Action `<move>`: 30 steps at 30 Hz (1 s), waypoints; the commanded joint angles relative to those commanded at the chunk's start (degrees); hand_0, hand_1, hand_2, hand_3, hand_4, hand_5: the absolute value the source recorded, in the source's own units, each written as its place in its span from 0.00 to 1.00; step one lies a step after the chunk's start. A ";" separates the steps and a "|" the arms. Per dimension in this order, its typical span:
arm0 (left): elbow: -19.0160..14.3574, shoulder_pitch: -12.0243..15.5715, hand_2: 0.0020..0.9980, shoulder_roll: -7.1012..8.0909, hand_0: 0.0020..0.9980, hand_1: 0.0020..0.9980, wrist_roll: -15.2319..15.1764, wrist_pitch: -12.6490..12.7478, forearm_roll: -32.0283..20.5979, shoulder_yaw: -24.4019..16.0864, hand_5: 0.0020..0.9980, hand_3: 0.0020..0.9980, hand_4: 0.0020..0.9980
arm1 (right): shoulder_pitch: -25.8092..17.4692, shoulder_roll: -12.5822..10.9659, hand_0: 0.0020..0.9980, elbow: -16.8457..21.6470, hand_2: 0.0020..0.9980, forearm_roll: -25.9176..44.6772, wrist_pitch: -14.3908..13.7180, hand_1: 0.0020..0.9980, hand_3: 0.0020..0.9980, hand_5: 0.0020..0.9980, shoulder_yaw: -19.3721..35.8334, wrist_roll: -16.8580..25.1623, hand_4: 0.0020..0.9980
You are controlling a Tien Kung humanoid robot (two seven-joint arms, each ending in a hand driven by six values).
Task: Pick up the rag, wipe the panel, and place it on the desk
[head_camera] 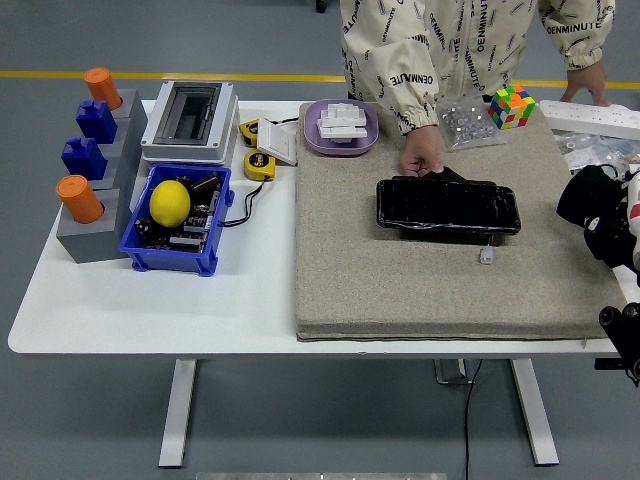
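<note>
A glossy black panel (447, 205) lies on the grey felt mat (400, 285), near the mat's middle. A person's hand (422, 155) rests on the panel's far left edge. My right hand (598, 215) is at the mat's right edge, well clear of the panel. Its black fingers are curled around a dark bunched rag (582, 192). Rag and fingers are both black and hard to tell apart. My left arm is out of view.
At the left stand a blue bin (178, 222) with a yellow lemon, a grey block stand (95, 180) and a grey electrical box (190, 120). Farther back are a purple dish (341, 128), a colour cube (512, 106) and a bag of small parts (468, 122). A small white plug (486, 255) lies near the panel.
</note>
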 joint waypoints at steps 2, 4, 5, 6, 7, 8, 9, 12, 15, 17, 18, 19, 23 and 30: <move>0.00 0.02 0.64 0.04 0.60 0.64 0.00 0.02 0.08 -0.08 0.45 0.56 0.63 | 0.11 0.06 0.30 0.62 0.45 -0.16 0.07 0.41 0.47 0.08 0.02 -0.44 0.94; 0.00 0.04 0.64 0.07 0.60 0.64 0.00 0.03 0.13 -0.14 0.45 0.56 0.63 | 0.28 0.20 0.30 1.25 0.45 -0.05 0.05 0.41 0.47 0.08 -0.10 -1.01 0.94; -0.01 0.04 0.64 0.08 0.60 0.64 0.00 0.02 0.15 -0.16 0.45 0.56 0.63 | 0.40 0.29 0.30 1.66 0.45 0.03 0.04 0.41 0.47 0.08 -0.26 -1.38 0.94; -0.02 0.05 0.64 0.09 0.60 0.64 -0.01 0.02 0.18 -0.18 0.45 0.56 0.63 | 0.53 0.40 0.30 2.15 0.45 0.18 0.06 0.41 0.47 0.08 -0.50 -1.84 0.94; -0.03 0.05 0.64 0.09 0.60 0.64 -0.01 0.02 0.19 -0.19 0.45 0.56 0.63 | 0.67 0.51 0.30 2.56 0.45 0.37 0.09 0.41 0.47 0.08 -0.75 -2.23 0.94; -0.03 0.06 0.64 0.10 0.61 0.64 -0.01 0.01 0.19 -0.21 0.45 0.56 0.63 | 0.87 0.67 0.30 3.07 0.45 0.51 0.19 0.41 0.47 0.07 -1.08 -2.77 0.94; -0.03 0.08 0.64 0.10 0.61 0.64 -0.01 0.01 0.20 -0.22 0.45 0.56 0.63 | 1.13 0.87 0.30 3.59 0.45 0.51 0.37 0.41 0.47 0.07 -1.46 -3.40 0.94; -0.02 0.12 0.64 0.12 0.61 0.64 0.00 0.01 0.23 -0.27 0.45 0.56 0.63 | 2.01 1.48 0.30 4.48 0.45 0.03 0.76 0.41 0.47 0.07 -2.72 -4.84 0.94; -0.03 0.14 0.64 0.17 0.60 0.64 0.00 0.02 0.25 -0.28 0.45 0.56 0.63 | 2.87 2.17 0.30 4.67 0.45 -0.14 0.94 0.41 0.47 0.06 -3.82 -5.58 0.94; -0.01 0.14 0.64 0.20 0.60 0.64 0.01 0.01 0.22 -0.23 0.45 0.56 0.63 | 3.51 2.88 0.30 4.64 0.45 -0.19 1.06 0.41 0.47 0.06 -4.67 -5.92 0.94; -0.02 0.14 0.64 0.20 0.60 0.64 0.00 0.02 0.22 -0.23 0.45 0.56 0.63 | 3.72 3.18 0.30 4.62 0.45 -0.17 1.08 0.41 0.47 0.06 -4.94 -6.03 0.94; -0.02 0.14 0.64 0.20 0.60 0.64 0.00 0.01 0.22 -0.23 0.45 0.56 0.63 | 3.88 3.45 0.30 4.59 0.45 -0.15 1.10 0.41 0.47 0.06 -5.17 -6.13 0.94; 0.02 0.14 0.64 0.20 0.60 0.64 0.03 0.00 0.14 -0.15 0.45 0.56 0.63 | 4.62 4.79 0.30 4.14 0.45 0.11 1.29 0.41 0.47 0.06 -6.58 -6.43 0.94; 0.03 0.04 0.64 0.25 0.60 0.64 0.02 0.01 0.09 -0.07 0.45 0.56 0.63 | 4.88 6.48 0.30 3.24 0.45 0.57 1.48 0.41 0.47 0.05 -8.44 -6.60 0.94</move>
